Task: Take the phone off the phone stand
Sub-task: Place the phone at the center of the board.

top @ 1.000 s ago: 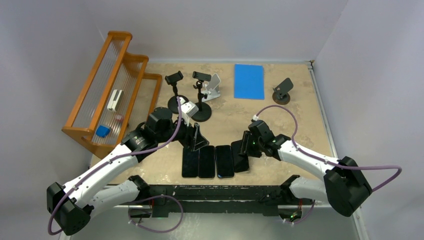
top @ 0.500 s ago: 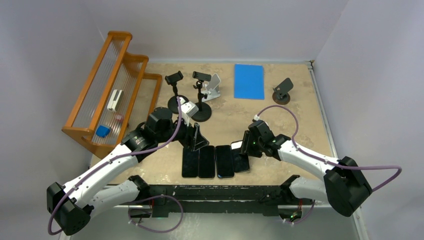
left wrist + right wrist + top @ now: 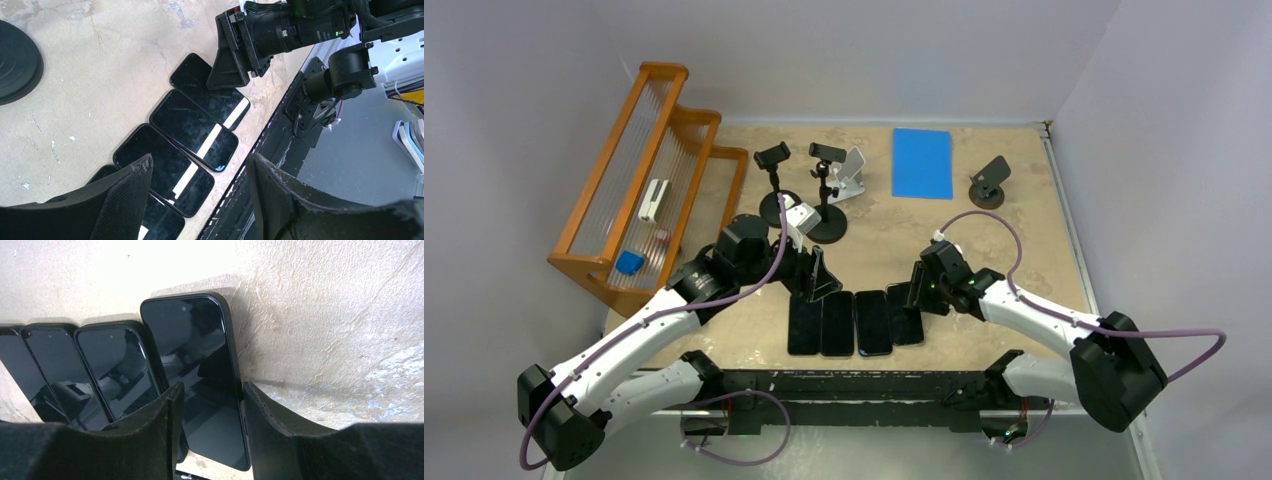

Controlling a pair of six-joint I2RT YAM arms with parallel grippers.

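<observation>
Several dark phones lie side by side in a row near the table's front edge. My right gripper (image 3: 916,292) (image 3: 212,387) is open and hovers low over the rightmost phone (image 3: 905,318) (image 3: 197,365). That phone lies flat, and a finger stands over each of its long edges. My left gripper (image 3: 819,280) (image 3: 200,160) hangs open over the left end of the row with nothing between its fingers. At the back stand two black clamp phone stands (image 3: 773,178) (image 3: 827,195), a white one (image 3: 854,175) and a small black one (image 3: 989,184). None of them holds a phone.
A wooden rack (image 3: 639,190) with small items takes up the left side. A blue pad (image 3: 922,162) lies at the back. The black base rail (image 3: 874,385) runs along the near edge, just in front of the phones. The right wall is close to the table's right edge.
The rightmost phone shifted a little under my right gripper and now lies flat in line with the row. The right jaws widened very slightly. The left arm has not moved.
</observation>
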